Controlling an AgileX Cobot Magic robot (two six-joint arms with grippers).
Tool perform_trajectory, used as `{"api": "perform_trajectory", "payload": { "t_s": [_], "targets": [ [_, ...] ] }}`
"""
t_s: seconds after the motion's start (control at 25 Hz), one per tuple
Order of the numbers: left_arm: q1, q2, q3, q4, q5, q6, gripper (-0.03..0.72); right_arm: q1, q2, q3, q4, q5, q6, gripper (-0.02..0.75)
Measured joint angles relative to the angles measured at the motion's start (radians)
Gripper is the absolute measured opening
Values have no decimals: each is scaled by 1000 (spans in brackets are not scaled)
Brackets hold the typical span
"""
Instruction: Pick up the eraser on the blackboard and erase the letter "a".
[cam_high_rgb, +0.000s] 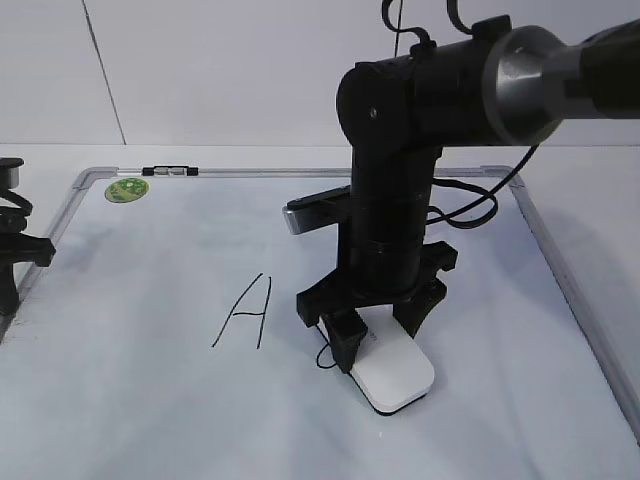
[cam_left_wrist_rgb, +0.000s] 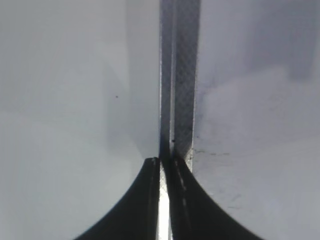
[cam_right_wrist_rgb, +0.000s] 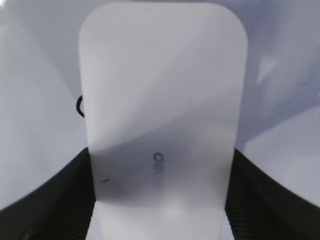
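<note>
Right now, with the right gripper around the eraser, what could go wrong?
1. The eraser already covers most of the "a"; only a small stroke shows at its left edge, so a short wipe may leave ink behind.
2. The capital "A" sits close to the left; a long leftward sweep could smear it.
3. The right gripper may hold only the eraser's edges, so pressure could tilt it.

A handwritten "A" (cam_high_rgb: 245, 312) stands on the blackboard (cam_high_rgb: 150, 400).
</note>
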Motion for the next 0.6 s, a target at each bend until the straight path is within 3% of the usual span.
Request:
{"api": "perform_trajectory", "payload": {
  "t_s": [0.6],
  "targets": [
    [0,0,0,2,0,0,13,17,11,-4,7,2,7,561]
  ]
}}
